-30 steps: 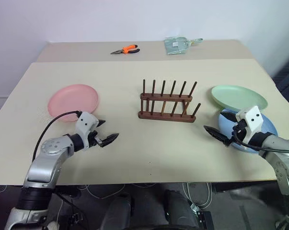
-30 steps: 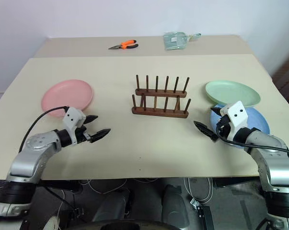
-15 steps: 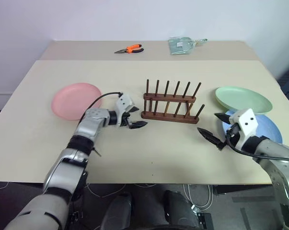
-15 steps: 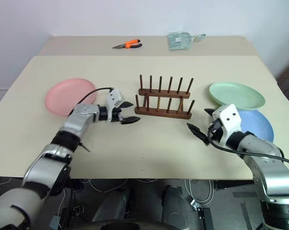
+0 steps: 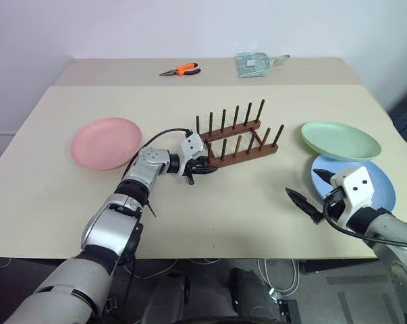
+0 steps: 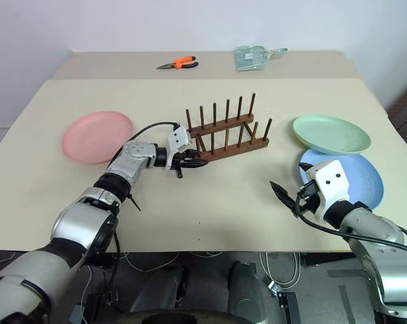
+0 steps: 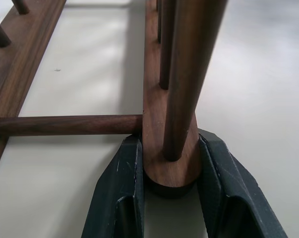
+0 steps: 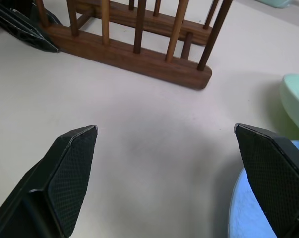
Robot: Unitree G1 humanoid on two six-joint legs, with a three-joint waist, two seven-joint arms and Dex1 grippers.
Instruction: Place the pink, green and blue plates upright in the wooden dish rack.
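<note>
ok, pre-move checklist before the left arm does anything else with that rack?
1. Left gripper shut on the near end of the wooden dish rack's rail: ok, both fingers flank it.
2. Rack square to the table edge: not ok, it sits skewed.
3. Rack flat on the table: ok.
4. Right gripper open and apart from the rack: ok.
5. Pink plate flat on the table: ok.
6. Green plate overlaps the blue plate's far edge: ok, green must be lifted first.
</note>
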